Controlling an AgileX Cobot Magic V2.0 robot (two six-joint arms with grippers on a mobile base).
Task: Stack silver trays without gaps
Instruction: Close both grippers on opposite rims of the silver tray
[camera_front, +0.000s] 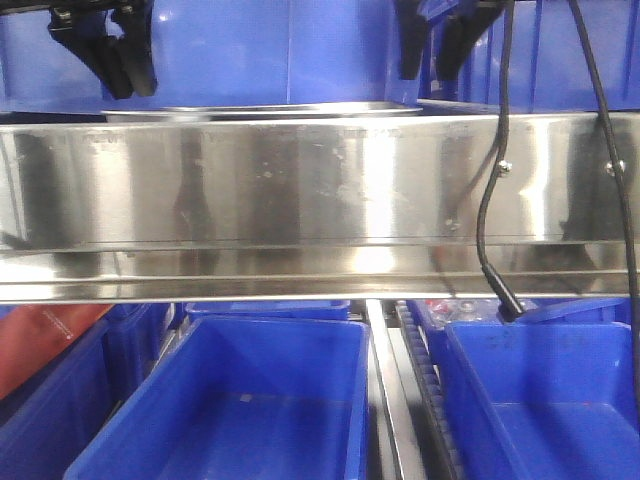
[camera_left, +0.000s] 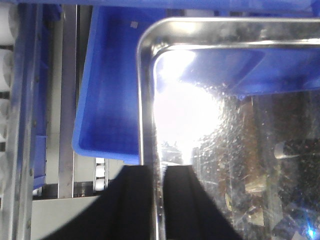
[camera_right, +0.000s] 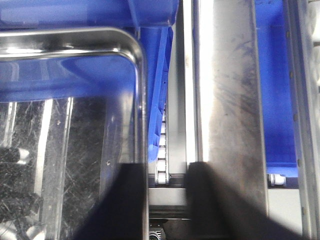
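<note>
Blue bins (camera_front: 240, 400) fill the near foreground of the front view, and more blue plastic closes off the far background. Between them a shiny steel shelf rail (camera_front: 300, 190) runs the whole width from left to right. A black cable (camera_front: 487, 210) hangs down in front of it on the right.

Just over the top edge of that rail, only the thin rim of the silver tray (camera_front: 260, 108) shows, lying level. The left pincer (camera_front: 120, 70) hangs above its left end and the right pincer (camera_front: 435, 55) above its right end, with both sets of fingertips low, close to the rim.

In the left wrist view the silver tray (camera_left: 240, 150) sits over a blue bin (camera_left: 107, 100), its scratched floor glaring with reflected light. The tray's left rim runs straight down between the two dark fingers (camera_left: 130, 205) of the left pincer (camera_left: 156, 167), whose jaws are drawn narrow onto that rim.

In the right wrist view the silver tray (camera_right: 75, 150) fills the left half, with its rounded far-right corner in sight. The right pincer (camera_right: 166, 167) stands wide: one finger (camera_right: 122, 200) overlaps the tray's right rim, the other sits well off to the right over a dull steel rail (camera_right: 235, 100), and nothing is held between them.
</note>
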